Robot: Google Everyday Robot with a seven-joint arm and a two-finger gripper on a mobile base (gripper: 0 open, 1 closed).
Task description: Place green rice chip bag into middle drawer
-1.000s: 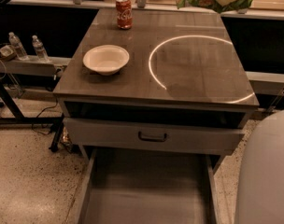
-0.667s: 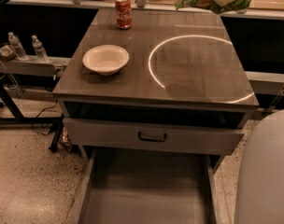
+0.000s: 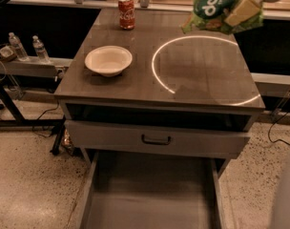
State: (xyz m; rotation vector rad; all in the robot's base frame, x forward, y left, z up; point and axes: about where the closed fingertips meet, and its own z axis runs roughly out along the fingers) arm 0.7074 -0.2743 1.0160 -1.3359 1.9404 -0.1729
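Observation:
The green rice chip bag (image 3: 212, 9) hangs in the air above the far right corner of the cabinet top, with its dark green logo showing. My gripper (image 3: 246, 9) comes in from the top right and is shut on the bag's right side; a pale finger lies across the bag. The middle drawer (image 3: 150, 197) is pulled out at the bottom of the view, a deep grey tray with a bare floor. It lies well below and in front of the bag.
A white bowl (image 3: 108, 60) and a red soda can (image 3: 126, 12) stand on the cabinet top (image 3: 135, 80). A grey drawer front with a dark handle (image 3: 156, 140) sits above the open tray. Water bottles (image 3: 28, 48) stand on a shelf at left. My pale body (image 3: 284, 199) fills the lower right edge.
The bag and gripper have come down from the top edge of the view, toward the cabinet's front. The bowl, can and drawers have not moved.

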